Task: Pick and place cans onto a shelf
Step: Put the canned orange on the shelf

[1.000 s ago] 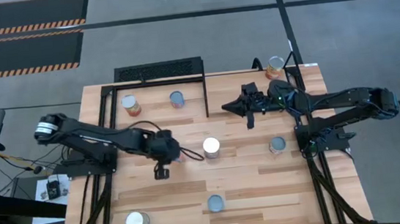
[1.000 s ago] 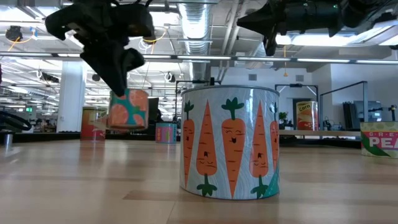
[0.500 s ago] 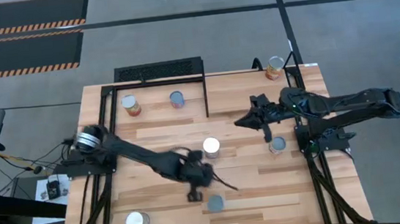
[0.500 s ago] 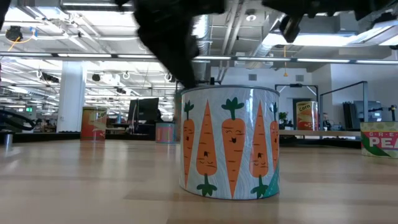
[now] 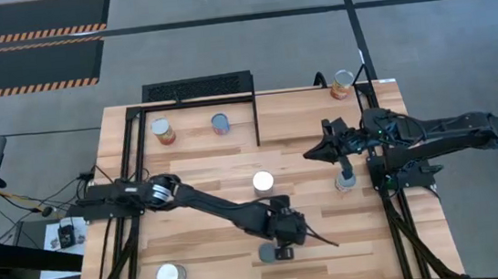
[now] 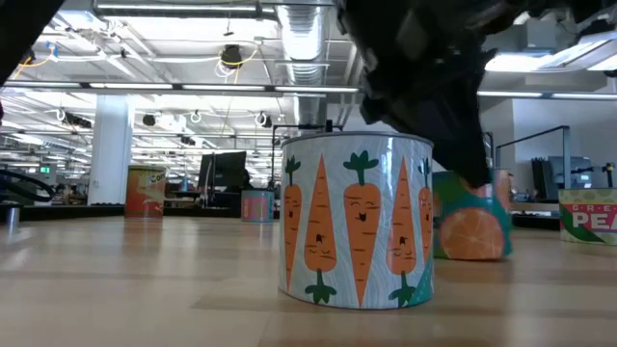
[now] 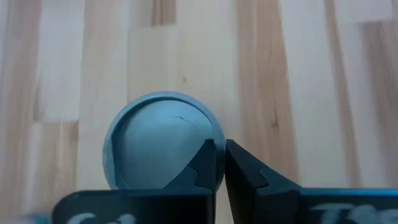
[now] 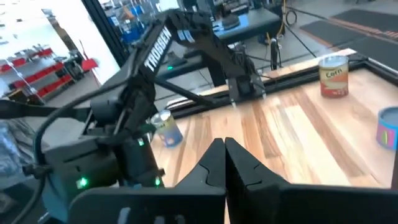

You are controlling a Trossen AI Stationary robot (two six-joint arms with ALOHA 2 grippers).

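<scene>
We see the left claw stretched out across the light wooden counter to its near edge, at about six o'clock from the counter's middle, hovering right over a small blue-grey-topped tin can. In the left wrist view that can's round top lies just ahead of the claw, whose two dark fingers are pressed together with only a thin slit between them, their tips overlapping the can's rim; we cannot tell whether they touch it. The right claw sits at about three o'clock on the counter, its fingers also pressed together in the right wrist view, with a grey-topped can just beside it toward the near edge. A white-topped can stands near the middle of the counter, between the two claws. In the low view the can at the near edge seems to be the one with a carrot label filling the foreground, while a can with an orange-slice label stands behind it under a dark arm. The shelf is a raised wooden ledge at one o'clock, while an orange-labelled can and a grey-topped can stand on the counter at eleven o'clock. Another can stands at the one o'clock corner, and a white-topped can lies at seven o'clock.
</scene>
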